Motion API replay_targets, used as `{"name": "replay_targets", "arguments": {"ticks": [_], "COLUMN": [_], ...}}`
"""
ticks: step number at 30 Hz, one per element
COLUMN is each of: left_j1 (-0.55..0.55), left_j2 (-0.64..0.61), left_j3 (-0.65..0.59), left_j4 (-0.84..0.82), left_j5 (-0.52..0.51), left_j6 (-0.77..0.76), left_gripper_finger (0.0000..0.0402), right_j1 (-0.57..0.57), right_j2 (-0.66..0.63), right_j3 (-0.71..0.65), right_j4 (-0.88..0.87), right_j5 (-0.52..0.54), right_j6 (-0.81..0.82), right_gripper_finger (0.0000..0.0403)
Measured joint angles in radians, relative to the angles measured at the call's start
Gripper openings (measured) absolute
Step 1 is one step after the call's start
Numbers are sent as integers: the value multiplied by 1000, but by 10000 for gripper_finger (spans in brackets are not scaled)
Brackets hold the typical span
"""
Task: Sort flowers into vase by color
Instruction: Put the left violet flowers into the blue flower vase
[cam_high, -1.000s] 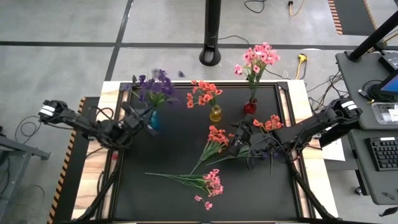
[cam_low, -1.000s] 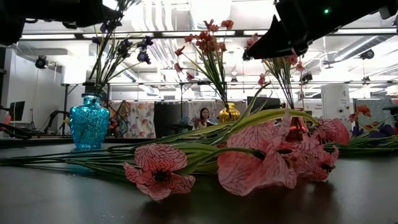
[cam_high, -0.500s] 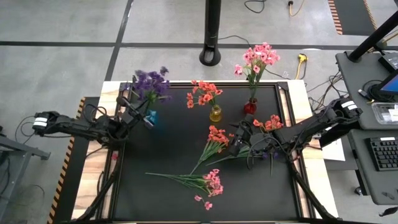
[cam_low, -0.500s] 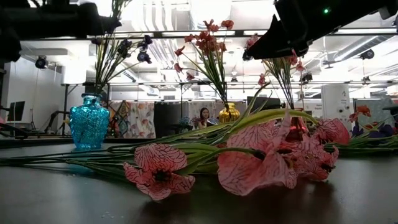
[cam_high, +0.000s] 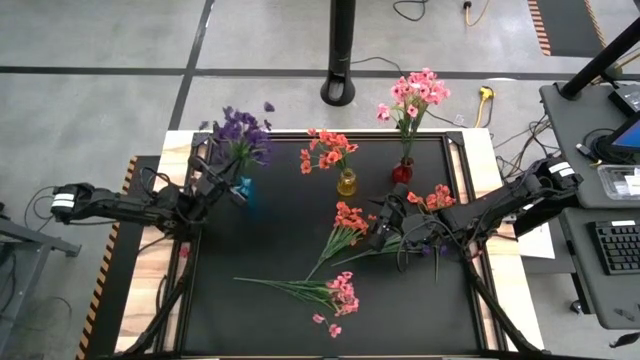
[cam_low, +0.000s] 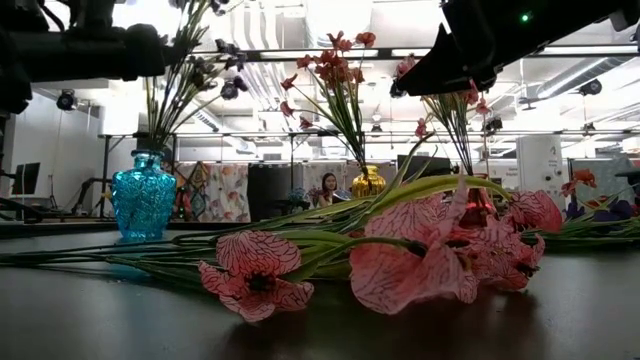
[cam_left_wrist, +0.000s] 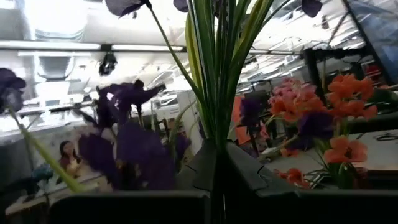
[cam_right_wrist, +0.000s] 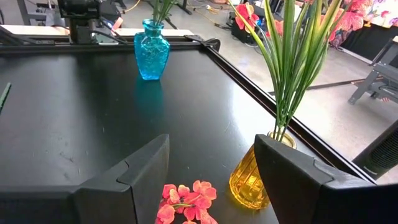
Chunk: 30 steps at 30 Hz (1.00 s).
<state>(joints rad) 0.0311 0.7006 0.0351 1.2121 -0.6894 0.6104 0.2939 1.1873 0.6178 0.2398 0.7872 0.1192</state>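
Left gripper shut on purple flowers' stems, just left of blue vase at far left of table, stems standing in that vase; right gripper with fingers apart and holding nothing, hovering right of centre over loose orange flowers; another orange spray just right of it; pink flowers lying near the front edge; orange flowers in yellow vase and pink flowers in red vase along far side.
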Motion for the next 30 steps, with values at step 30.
{"name": "replay_targets", "arguments": {"ticks": [30], "left_j1": [-28], "left_j2": [11], "left_j3": [-4], "left_j4": [-54], "left_j5": [-156], "left_j6": [-205], "left_gripper_finger": [91], "right_j1": [1], "right_j2": [0], "right_j3": [0], "right_j4": [-6], "right_j5": [-10], "right_j6": [0], "right_gripper_finger": [228]}}
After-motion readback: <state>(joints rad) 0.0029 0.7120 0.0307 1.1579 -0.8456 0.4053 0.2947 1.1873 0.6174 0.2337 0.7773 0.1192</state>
